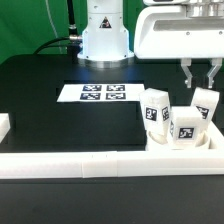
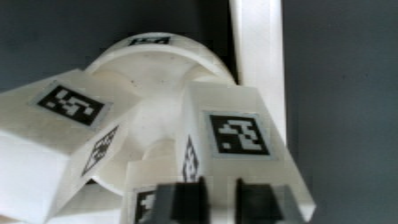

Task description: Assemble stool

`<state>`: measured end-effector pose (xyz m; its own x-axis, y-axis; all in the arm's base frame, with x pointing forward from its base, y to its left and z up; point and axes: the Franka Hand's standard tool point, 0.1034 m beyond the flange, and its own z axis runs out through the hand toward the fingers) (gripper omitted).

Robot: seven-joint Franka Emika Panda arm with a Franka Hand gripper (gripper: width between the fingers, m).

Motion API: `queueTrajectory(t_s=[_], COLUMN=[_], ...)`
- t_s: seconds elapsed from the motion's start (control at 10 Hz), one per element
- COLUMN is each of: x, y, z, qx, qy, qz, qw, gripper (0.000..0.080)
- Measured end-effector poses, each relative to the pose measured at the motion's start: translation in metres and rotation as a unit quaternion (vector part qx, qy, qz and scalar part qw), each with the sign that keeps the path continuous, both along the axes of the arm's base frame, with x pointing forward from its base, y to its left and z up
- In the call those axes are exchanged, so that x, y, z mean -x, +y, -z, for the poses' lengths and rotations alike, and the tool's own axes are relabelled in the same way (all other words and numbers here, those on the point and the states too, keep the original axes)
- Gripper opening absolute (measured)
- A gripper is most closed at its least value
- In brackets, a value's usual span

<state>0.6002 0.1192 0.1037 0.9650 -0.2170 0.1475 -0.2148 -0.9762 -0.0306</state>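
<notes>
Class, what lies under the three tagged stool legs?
A low white part, possibly the seat, shows beneath the legs; they cover its top, so any holes cannot be seen.

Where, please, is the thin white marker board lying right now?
In the exterior view, the marker board lies flat on the black table, just before the arm's white base, to the exterior view's left of the white blocky stool legs.

My arm's white round base (image 1: 105,38) stands at the back. From it I reach to the exterior view's right, wrist level, white two-finger gripper (image 1: 198,78) pointing straight down, its dark fingers (image 2: 178,203) closed, almost touching.
</notes>
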Motion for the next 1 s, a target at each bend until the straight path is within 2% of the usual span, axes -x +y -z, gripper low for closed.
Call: queueTrajectory(t_s=[0.2,0.6,0.7,0.8,0.9,1.0], x=[-0.0004,-0.0006,-0.0003,-0.0002,-0.0001,-0.0015], y=[-0.0001,-0.0007,-0.0008,-0.0009,-0.0009,-0.001], z=[-0.0003,-0.0001,0.0006,0.0009,0.0013,0.0015], qx=[-0.011,-0.011,-0.011,-0.01,-0.01,-0.011], qy=[-0.001,-0.001,-0.001,-0.001,0.0,0.002], qz=[0.072,0.073,0.073,0.073,0.073,0.081], qw=[0.997,0.997,0.997,0.997,0.997,0.997], gripper=[0.0002,0.0001,0.0081,0.0277,0.0277,0.0417])
